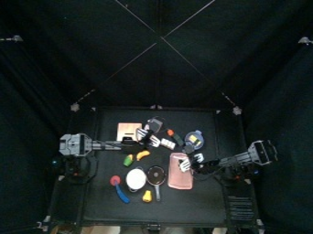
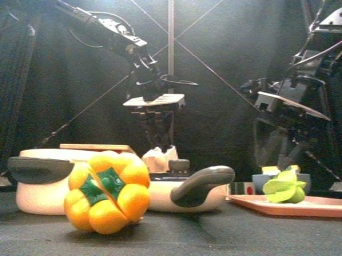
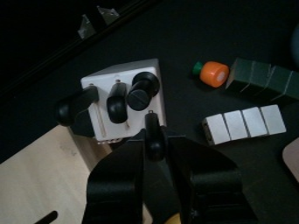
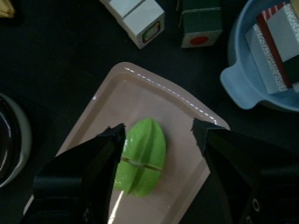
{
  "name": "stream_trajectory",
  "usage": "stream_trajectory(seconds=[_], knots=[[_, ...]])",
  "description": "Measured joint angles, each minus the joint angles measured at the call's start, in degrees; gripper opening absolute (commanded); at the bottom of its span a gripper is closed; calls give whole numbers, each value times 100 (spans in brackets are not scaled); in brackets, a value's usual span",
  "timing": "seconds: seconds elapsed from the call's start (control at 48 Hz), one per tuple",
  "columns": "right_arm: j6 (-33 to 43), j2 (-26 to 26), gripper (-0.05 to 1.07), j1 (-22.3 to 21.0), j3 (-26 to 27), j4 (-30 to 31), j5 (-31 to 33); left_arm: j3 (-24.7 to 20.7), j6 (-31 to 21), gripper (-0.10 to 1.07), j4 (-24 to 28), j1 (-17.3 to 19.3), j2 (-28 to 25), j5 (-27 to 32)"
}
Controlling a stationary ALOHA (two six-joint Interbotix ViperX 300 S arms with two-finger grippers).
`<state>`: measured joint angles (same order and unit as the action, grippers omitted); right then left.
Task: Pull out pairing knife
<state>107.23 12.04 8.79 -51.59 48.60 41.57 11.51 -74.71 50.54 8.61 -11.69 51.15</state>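
A white knife block (image 3: pixel 111 109) holds several black-handled knives and stands beside a wooden board (image 3: pixel 41 179). My left gripper (image 3: pixel 152 142) is directly over the block, its jaws shut on the black handle of the paring knife (image 3: pixel 152 129) at the block's near edge. In the front view the left gripper (image 2: pixel 154 128) hangs just above the block (image 2: pixel 160 157). In the top view it (image 1: pixel 153 135) is at the table's middle. My right gripper (image 4: pixel 162 133) is open, its jaws either side of a green star fruit (image 4: pixel 142 166) on a pink tray (image 4: pixel 100 114).
A blue bowl (image 4: pixel 251 61) lies beside the tray. An orange-capped item (image 3: pixel 212 73), dark green boxes (image 3: pixel 263 77) and white blocks (image 3: pixel 246 122) lie near the knife block. A yellow pepper (image 2: pixel 107 192) and a white pan with grey handles (image 2: pixel 194 188) stand at the front.
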Motion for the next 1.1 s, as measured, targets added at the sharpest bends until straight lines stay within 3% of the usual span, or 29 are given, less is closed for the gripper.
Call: stream_trajectory(seconds=[0.542,1.104], knots=[[0,0,94,9,-35,0,-9,0,53,57,9,-62,114,123],[0,0,94,0,-26,0,-79,0,158,57,62,-413,519,457]])
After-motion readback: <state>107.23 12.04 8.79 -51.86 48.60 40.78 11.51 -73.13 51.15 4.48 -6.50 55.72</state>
